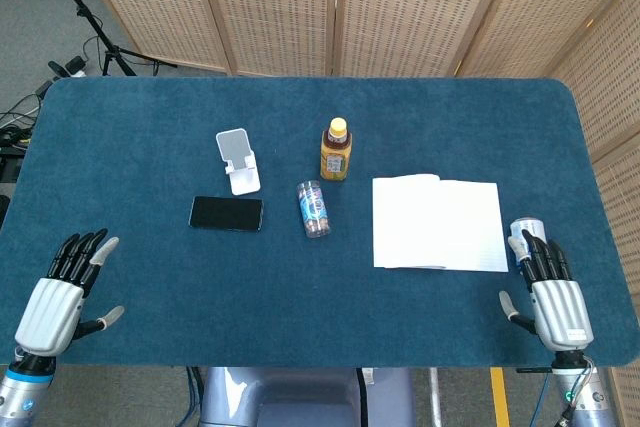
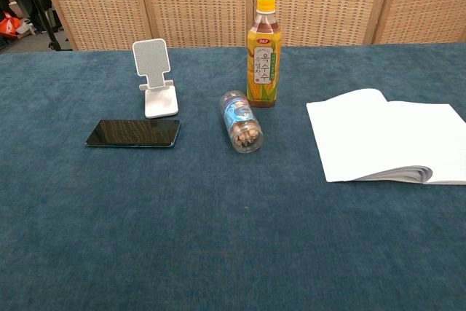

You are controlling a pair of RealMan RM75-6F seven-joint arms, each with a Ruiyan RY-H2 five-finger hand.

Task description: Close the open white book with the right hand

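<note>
A: Setting?
B: Woven screens behind a blue felt table.

A: The book?
B: White book lies open, pages up, on the table's right side, right of centre.

A: Hands?
B: Both at the near edge, palms down, fingers apart, holding nothing. Right hand sits just below the book's right corner, not touching it. A small can is at its fingertips. Left hand is far left.

A: Other items?
B: Phone, white stand, upright tea bottle, clear jar on its side.
</note>
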